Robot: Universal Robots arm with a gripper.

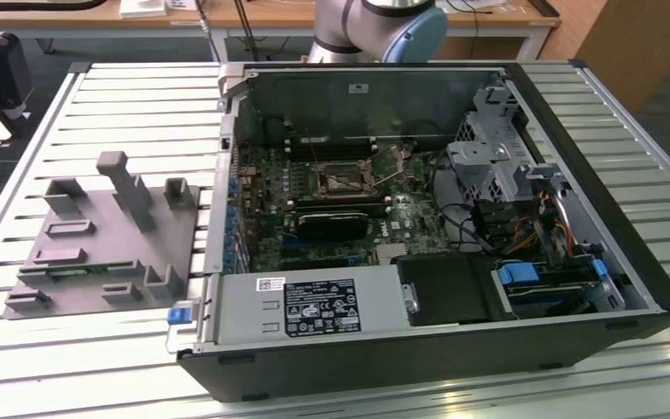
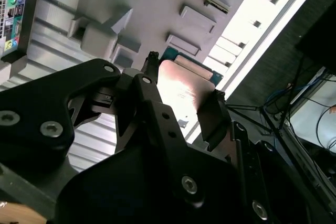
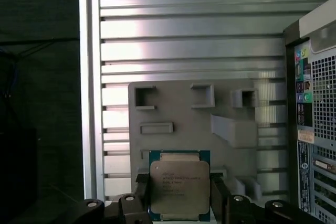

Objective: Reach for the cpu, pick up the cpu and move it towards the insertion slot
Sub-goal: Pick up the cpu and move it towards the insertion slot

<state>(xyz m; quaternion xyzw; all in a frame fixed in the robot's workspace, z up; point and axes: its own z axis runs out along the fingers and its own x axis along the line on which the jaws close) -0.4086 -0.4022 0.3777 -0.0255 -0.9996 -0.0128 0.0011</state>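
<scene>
Between the gripper's [image 3: 179, 188] black fingers [image 3: 140, 190] we see the cpu [image 3: 180, 182], clamped by two opposite edges and lying flat, its metal top facing the wrist. Just beyond it, the grey fixture [image 3: 178, 114] rests on the slatted counter [image 3: 184, 30]. Farther off, well to the side, the open computer case [image 1: 428, 349] holds the insertion slot [image 1: 347, 179].

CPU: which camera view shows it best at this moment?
The first wrist view: the cpu faces the camera squarely, its metal top plain, clamped in the gripper. The second wrist view shows the cpu obliquely, glare-washed, edges behind the fingers.
</scene>
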